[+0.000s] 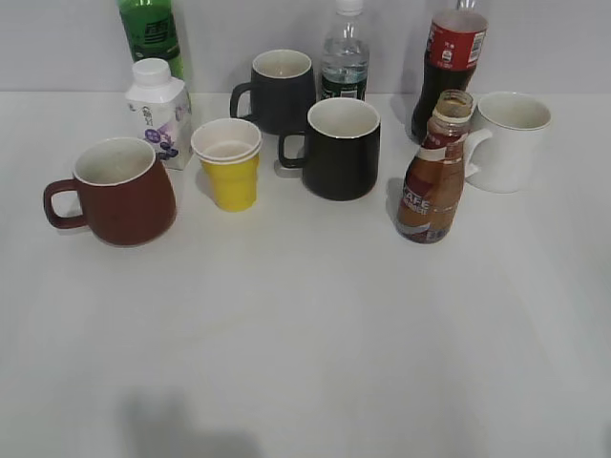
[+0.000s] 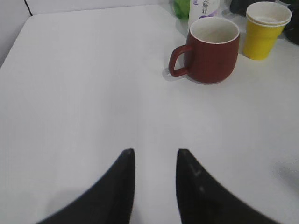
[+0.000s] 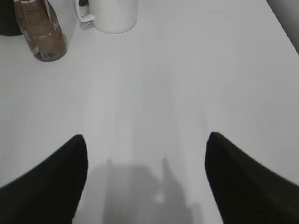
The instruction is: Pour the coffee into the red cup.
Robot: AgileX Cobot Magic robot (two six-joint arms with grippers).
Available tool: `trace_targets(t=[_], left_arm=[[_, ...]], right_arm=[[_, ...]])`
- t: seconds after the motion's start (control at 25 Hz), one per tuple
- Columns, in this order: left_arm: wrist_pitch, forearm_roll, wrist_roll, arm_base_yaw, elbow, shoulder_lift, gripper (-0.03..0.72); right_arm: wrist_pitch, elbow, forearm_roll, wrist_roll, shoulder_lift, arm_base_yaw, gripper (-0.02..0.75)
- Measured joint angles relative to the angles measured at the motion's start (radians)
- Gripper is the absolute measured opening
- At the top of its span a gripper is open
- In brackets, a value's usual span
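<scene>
The coffee bottle stands upright and uncapped at the right of the table, next to a white mug. It also shows at the top left of the right wrist view. The red cup stands at the left, handle to the left, and looks empty inside. It also shows in the left wrist view. My left gripper is open and empty above bare table, well short of the red cup. My right gripper is wide open and empty, well short of the coffee bottle. Neither gripper shows in the exterior view.
A yellow paper cup, a black mug, a dark mug, a white mug, a small white bottle, a green bottle, a water bottle and a cola bottle stand across the back.
</scene>
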Motion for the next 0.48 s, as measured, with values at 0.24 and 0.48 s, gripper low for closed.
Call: trace_targets(t=[0.24, 0.48], left_arm=[[0.000, 0.000, 0.000, 0.000, 0.000, 0.000, 0.239], [0.000, 0.000, 0.000, 0.000, 0.000, 0.000, 0.239]], right_arm=[[0.000, 0.000, 0.000, 0.000, 0.000, 0.000, 0.586], [0.000, 0.000, 0.000, 0.000, 0.000, 0.000, 0.586]])
